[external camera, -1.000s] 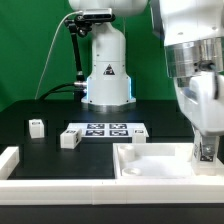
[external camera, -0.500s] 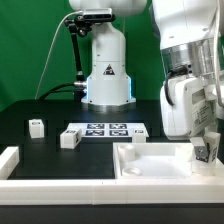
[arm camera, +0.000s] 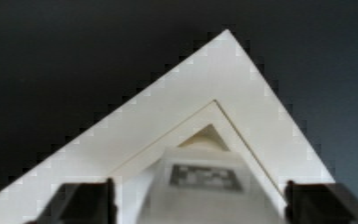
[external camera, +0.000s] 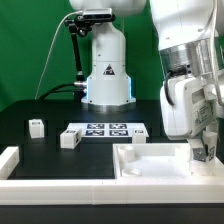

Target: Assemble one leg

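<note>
My gripper (external camera: 205, 150) hangs over the near right corner of the large white tray-like panel (external camera: 150, 168) in the exterior view. In the wrist view its two dark fingertips (arm camera: 82, 203) stand wide apart, open, with visible gaps either side of a white tagged leg (arm camera: 206, 178) that sits in the panel's pointed corner (arm camera: 220, 70). That leg shows as a small tagged block below the hand (external camera: 205, 153). I cannot tell whether the fingers touch it. Other legs stand on the black table: one at the left (external camera: 36, 127), one by the marker board (external camera: 69, 139), one near the panel (external camera: 138, 135).
The marker board (external camera: 105, 130) lies in the middle of the table in front of the robot's white base (external camera: 107, 70). A white raised rim piece (external camera: 10, 160) sits at the front left. A green wall stands behind.
Since one second ago the hand has turned above the panel's right corner, and the tagged leg below it now shows. Almost nothing has moved in the last half second.
</note>
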Controlling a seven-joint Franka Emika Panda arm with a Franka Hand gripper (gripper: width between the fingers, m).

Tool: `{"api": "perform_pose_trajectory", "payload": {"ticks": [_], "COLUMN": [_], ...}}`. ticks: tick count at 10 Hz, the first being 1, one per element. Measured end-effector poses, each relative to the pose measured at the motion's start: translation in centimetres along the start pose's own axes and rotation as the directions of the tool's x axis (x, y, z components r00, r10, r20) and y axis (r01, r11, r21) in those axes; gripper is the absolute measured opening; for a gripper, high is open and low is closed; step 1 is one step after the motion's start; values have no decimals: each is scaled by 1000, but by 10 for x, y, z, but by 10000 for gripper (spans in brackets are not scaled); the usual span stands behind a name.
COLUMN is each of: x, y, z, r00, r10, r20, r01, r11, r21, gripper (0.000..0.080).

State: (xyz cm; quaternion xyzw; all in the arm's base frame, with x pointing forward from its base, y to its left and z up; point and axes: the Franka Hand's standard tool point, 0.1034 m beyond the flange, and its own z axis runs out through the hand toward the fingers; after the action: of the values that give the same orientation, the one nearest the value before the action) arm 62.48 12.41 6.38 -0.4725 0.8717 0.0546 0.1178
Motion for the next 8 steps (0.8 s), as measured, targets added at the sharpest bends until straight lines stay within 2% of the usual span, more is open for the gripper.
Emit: {"api": "perform_pose_trajectory", "payload": {"ticks": [1, 2, 3, 5, 6, 8], "x": [0, 0, 1, 1, 0, -2], "y": [0, 0, 2, 5, 5, 5], "z": [0, -1, 0, 1, 1, -1], "r00": [1000, 995, 968, 836, 795, 611], "r10": [-27, -103, -249, -547, -606, -791], "r20": [1, -3, -12, -36, -34, -31], "r01": [27, 103, 249, 546, 604, 786], "r11": [1000, 995, 968, 837, 795, 611], "r21": [0, -1, -16, -47, -58, -96], "gripper": [623, 623, 645, 648, 649, 649]}}
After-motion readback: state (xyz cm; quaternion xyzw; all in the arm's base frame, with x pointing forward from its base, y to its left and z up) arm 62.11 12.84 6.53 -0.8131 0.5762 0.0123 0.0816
